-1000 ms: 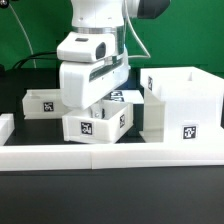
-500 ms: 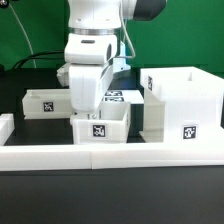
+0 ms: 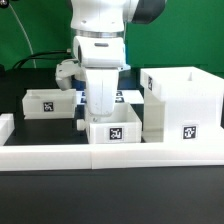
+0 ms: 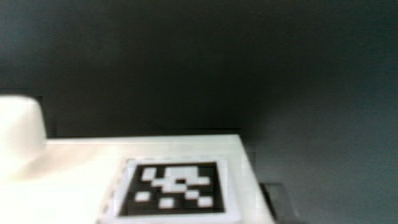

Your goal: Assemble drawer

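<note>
— What stands behind the table?
— A green backdrop (image 3: 35, 30) fills the exterior view's left. On the exterior view's right the background is the same green backdrop (image 3: 195, 35).
— And the table itself?
— A black tabletop (image 3: 110, 195), matte. A long low white border wall (image 3: 50, 153) runs across its near side. A thin black cable (image 3: 40, 60) trails in front of the backdrop at the exterior view's left.
— The light?
— Bright and even, and the white border shows only soft shading. In the wrist view the dark surface (image 4: 214, 60) is blurred and featureless.
</note>
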Action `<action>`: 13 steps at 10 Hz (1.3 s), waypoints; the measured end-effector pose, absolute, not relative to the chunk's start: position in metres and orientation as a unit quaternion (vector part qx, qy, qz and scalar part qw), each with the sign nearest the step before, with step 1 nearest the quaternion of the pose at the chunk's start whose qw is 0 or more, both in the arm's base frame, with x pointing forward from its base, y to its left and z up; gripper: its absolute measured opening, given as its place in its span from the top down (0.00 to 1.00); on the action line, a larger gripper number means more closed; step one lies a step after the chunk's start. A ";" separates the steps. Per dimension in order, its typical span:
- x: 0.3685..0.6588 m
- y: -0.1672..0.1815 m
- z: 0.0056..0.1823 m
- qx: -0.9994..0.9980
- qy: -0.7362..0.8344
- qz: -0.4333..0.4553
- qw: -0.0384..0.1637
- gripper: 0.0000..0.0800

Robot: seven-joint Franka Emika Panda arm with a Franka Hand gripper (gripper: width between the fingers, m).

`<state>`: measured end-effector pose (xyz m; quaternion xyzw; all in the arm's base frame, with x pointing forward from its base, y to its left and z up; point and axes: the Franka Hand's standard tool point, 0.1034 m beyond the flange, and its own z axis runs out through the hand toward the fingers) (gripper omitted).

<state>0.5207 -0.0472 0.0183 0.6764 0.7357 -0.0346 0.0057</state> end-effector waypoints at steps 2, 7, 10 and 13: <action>0.521 -0.047 0.018 0.677 0.735 -0.034 0.006 0.95; 0.534 -0.044 0.019 0.677 0.736 -0.016 0.025 0.95; 0.535 -0.045 0.019 0.677 0.735 -0.004 0.037 0.95; 0.536 -0.040 0.018 0.686 0.726 -0.006 0.033 0.95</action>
